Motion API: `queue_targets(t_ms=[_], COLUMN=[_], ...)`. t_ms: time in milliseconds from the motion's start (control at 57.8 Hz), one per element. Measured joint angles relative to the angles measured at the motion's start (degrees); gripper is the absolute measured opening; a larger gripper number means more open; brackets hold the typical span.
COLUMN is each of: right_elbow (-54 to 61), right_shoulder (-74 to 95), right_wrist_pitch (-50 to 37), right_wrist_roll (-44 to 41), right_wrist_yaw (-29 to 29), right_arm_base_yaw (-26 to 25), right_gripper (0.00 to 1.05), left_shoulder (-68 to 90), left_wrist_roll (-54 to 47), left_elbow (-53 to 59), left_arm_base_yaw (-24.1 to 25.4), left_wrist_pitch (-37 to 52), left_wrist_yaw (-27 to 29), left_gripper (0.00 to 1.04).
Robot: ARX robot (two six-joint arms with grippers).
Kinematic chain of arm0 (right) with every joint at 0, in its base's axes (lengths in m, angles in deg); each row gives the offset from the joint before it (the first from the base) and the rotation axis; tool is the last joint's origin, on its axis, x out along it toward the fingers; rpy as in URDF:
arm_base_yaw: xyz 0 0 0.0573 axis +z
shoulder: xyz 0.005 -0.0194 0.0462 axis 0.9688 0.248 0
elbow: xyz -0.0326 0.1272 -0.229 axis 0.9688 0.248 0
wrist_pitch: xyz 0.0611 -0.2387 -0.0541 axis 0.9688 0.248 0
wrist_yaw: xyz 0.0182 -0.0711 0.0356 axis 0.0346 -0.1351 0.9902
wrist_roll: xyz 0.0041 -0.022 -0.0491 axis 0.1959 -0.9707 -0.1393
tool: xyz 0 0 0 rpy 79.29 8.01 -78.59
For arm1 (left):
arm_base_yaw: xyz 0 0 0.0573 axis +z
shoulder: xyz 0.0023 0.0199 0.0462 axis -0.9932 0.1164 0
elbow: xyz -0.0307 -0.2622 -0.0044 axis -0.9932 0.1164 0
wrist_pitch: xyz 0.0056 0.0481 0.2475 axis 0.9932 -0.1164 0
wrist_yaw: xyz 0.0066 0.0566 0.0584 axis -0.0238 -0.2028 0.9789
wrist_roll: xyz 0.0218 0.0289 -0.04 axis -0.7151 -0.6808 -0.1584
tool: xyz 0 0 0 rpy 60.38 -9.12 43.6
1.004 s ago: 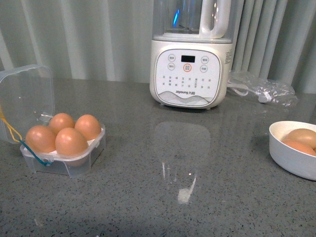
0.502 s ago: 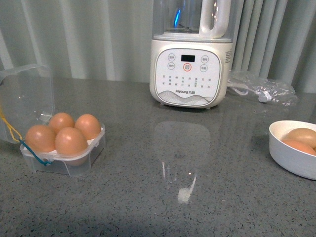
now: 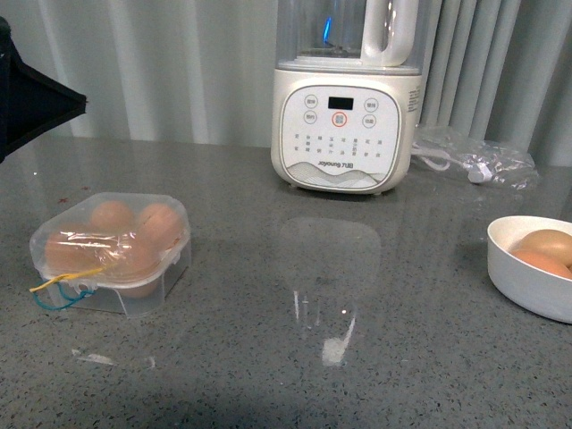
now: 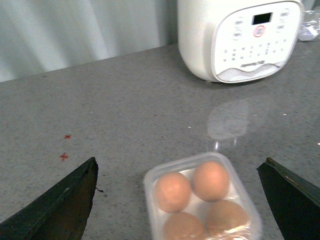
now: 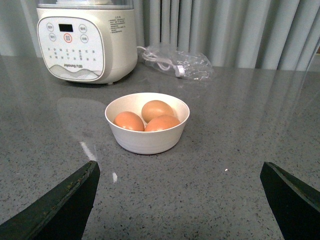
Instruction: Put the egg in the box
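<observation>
The clear box [image 3: 112, 255] stands at the left of the grey counter with its lid down over four orange-brown eggs [image 3: 113, 217]; its yellow and blue bands hang at its front left corner. In the left wrist view the box [image 4: 150, 180] and its eggs [image 4: 172, 191] lie between the fingers of my left gripper [image 4: 180, 160], which is open and empty above them. A dark finger [image 3: 27, 98] of it shows at the upper left of the front view. My right gripper [image 5: 180, 163] is open and empty, short of the bowl.
A round white bowl [image 5: 147, 142] with three more eggs [image 5: 156, 109] stands at the counter's right edge [image 3: 527, 290]. A white Joyoung blender [image 3: 347, 116] stands at the back middle. A clear bag with a cord [image 3: 474, 161] lies to the right of the blender.
The box's lid, upright before, has come down over the four eggs. A dark finger of my left gripper has come into the front view at upper left.
</observation>
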Motion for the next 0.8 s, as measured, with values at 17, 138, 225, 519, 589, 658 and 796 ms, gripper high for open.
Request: queue_targets(t_ms=[17,138,225,519,589,658,796], right_elbow=[0.00,0.00,0.00,0.00,0.00,0.00,0.00], right_shoulder=[0.00,0.00,0.00,0.00,0.00,0.00,0.00], right_wrist_pitch=[0.00,0.00,0.00,0.00,0.00,0.00,0.00], right_wrist_roll=[0.00,0.00,0.00,0.00,0.00,0.00,0.00], right_wrist_yaw=[0.00,0.00,-0.02,-0.02,0.00,0.00,-0.02], right_arm_base_yaw=[0.00,0.00,0.00,0.00,0.00,0.00,0.00], right_gripper=[0.98,0.98,0.98,0.98,0.98,0.98,0.98], left_shoulder=[-0.44,-2.14,-2.97,-8.44,-11.26,-15.82,-21.35], left_wrist_roll=[0.02,-0.02,-0.04,0.07,0.33,0.55,0.63], left_elbow=[0.20,1.55,2.71,1.60,1.62,2.05,3.80], left_arm_base_yaw=[-0.61,-3.41,-4.61,-2.08,-0.68,1.55,6.23], left_wrist_pitch=[-0.46,-3.06,-4.74,-10.82,-12.11,-13.97,-17.29], left_wrist_yaw=[0.04,0.33,1.64,6.16,6.14,5.81,2.82], left_gripper=[0.98,0.98,0.98,0.98,0.98,0.98,0.98])
